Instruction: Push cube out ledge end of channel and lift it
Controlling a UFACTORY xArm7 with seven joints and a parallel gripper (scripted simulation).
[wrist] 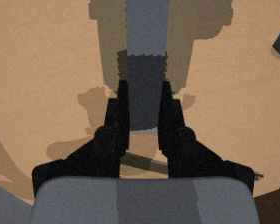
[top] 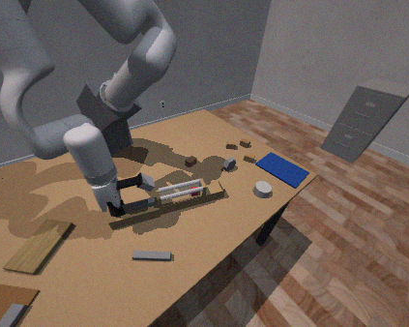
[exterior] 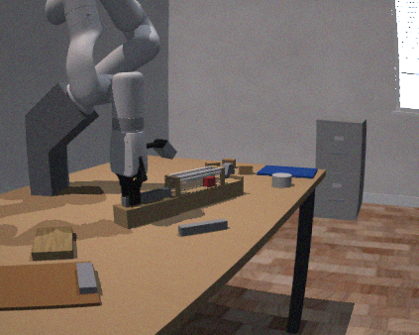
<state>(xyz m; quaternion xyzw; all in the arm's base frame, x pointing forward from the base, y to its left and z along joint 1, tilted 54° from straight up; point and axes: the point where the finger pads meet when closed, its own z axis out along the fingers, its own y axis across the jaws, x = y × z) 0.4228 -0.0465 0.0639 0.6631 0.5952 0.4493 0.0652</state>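
From the top, the gripper (top: 116, 207) is clenched on a grey bar (top: 140, 205) that points into the near end of the channel (top: 180, 190); the red cube (top: 195, 192) sits inside, toward the far end, under two pale rails; the channel's body is long and wooden. From the exterior view, the gripper (exterior: 130, 198) stands upright at the channel's near end, the cube (exterior: 209, 181) well beyond it in the channel (exterior: 181, 179). At the wrist, black fingers grasp the grey bar (wrist: 148, 23), which runs ahead over the table (wrist: 44, 63); the cube is out of sight.
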